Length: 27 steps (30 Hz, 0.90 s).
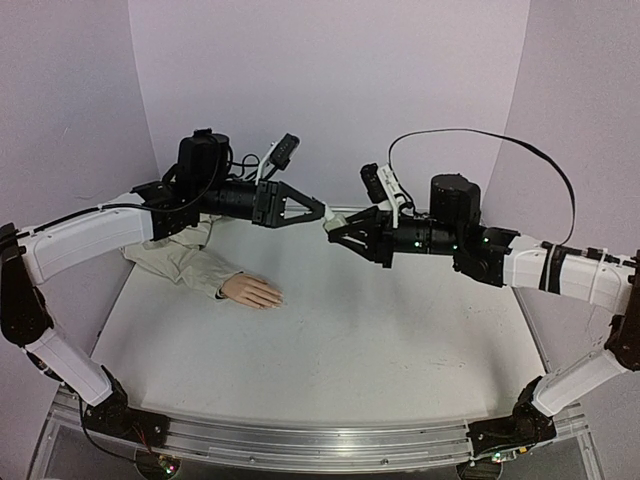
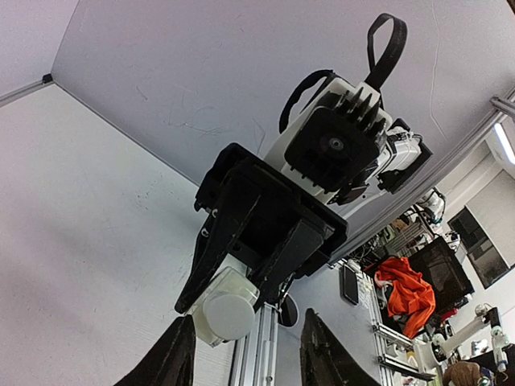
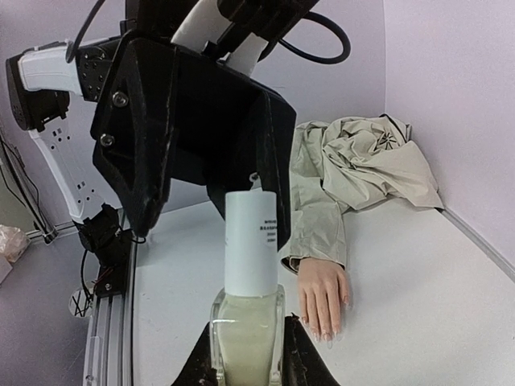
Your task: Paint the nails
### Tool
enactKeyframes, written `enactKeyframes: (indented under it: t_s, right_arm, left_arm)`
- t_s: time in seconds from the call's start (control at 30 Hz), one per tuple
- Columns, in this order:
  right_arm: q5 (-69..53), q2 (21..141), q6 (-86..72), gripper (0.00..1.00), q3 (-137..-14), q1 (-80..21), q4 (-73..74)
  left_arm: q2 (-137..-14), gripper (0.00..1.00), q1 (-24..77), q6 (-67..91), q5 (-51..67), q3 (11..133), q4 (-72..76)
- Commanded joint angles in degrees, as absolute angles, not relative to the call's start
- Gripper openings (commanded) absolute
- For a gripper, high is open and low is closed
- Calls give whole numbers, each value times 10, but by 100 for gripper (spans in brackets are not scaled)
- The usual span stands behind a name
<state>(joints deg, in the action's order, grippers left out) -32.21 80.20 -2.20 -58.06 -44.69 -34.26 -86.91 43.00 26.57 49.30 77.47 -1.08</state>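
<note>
The peach mannequin hand [image 1: 254,291] lies palm down on the table, with its beige sleeve [image 1: 180,257] trailing to the back left. Its tiny nails [image 3: 326,333] show in the right wrist view, bare and glossy. My right gripper [image 1: 336,229] is shut on a small glass polish bottle [image 3: 247,342] of pale liquid with a tall white cap [image 3: 251,241], held in the air above the table's middle. My left gripper [image 1: 322,212] is open, its black fingers [image 2: 166,362] either side of the cap [image 2: 228,315], close to it. I cannot tell whether they touch it.
The white table [image 1: 380,330] has purple walls on three sides. The crumpled beige cloth [image 3: 362,165] is piled at the back left corner. An aluminium rail [image 1: 300,440] with both arm bases runs along the near edge.
</note>
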Motion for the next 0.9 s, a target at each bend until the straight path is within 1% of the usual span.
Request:
enactKeyframes:
  t_s: [0.0, 0.17, 0.53, 0.67, 0.8, 0.83, 0.87]
  right_arm:
    - [-325, 809, -14, 0, -617, -448, -368]
    - [-324, 810, -13, 0, -616, -449, -367]
    - [-324, 811, -10, 0, -613, -449, -364]
    - [-320, 813, -9, 0, -613, -450, -363]
    - [-310, 817, -8, 0, -612, -450, -361]
    - [-306, 819, -8, 2, -612, -450, -360]
    - [-299, 820, -7, 9, -612, -450, -356]
  left_arm:
    - [-870, 43, 437, 240, 466, 812, -33]
    - [-876, 35, 440, 234, 455, 826, -53]
    - [-894, 24, 449, 216, 418, 857, -105]
    - [-894, 15, 453, 203, 398, 867, -128]
    - [-891, 9, 453, 202, 380, 865, -134]
    - [-891, 6, 453, 203, 374, 865, -137]
    - [-890, 4, 453, 203, 363, 864, -142]
